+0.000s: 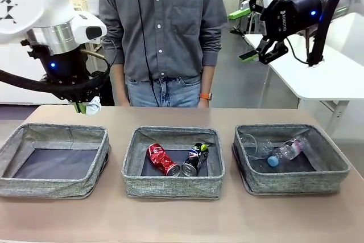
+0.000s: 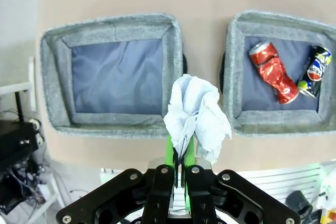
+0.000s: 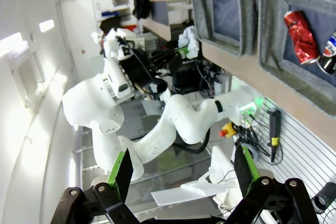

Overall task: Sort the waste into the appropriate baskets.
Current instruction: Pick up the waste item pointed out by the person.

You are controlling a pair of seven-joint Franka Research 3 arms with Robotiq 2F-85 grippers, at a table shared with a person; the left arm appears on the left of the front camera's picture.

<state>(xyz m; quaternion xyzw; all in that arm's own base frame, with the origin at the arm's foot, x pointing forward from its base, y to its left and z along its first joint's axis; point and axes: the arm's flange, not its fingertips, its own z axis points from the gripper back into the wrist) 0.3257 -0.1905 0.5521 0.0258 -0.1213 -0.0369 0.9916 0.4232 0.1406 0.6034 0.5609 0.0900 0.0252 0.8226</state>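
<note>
The left gripper (image 2: 180,166) has its green pads pressed together on the lower folds of the crumpled white paper (image 2: 195,115), so the wad stands up beyond the fingertips. In the front view the paper (image 1: 93,105) peeks out beneath the wrist, above the table (image 1: 227,214) and behind the left basket (image 1: 54,160). Seen along the fingers, that basket (image 2: 113,80) lies just ahead of the paper with its dark floor bare — probably the bin meant for paper, though the arm is on the move with the paper rather than hanging here.

Off to one side of the held wad sits the middle basket (image 2: 239,114), where the crushed red can (image 2: 273,71) and the crushed dark blue-black can (image 2: 313,71) lie side by side, metal kept together. The right basket (image 1: 290,157) holds the clear plastic bottle (image 1: 285,152) and the clear plastic cup (image 1: 250,142).

The right gripper (image 1: 257,31) is raised well clear of the table, fingers spread and holding nothing — likely parked out of the way.
</note>
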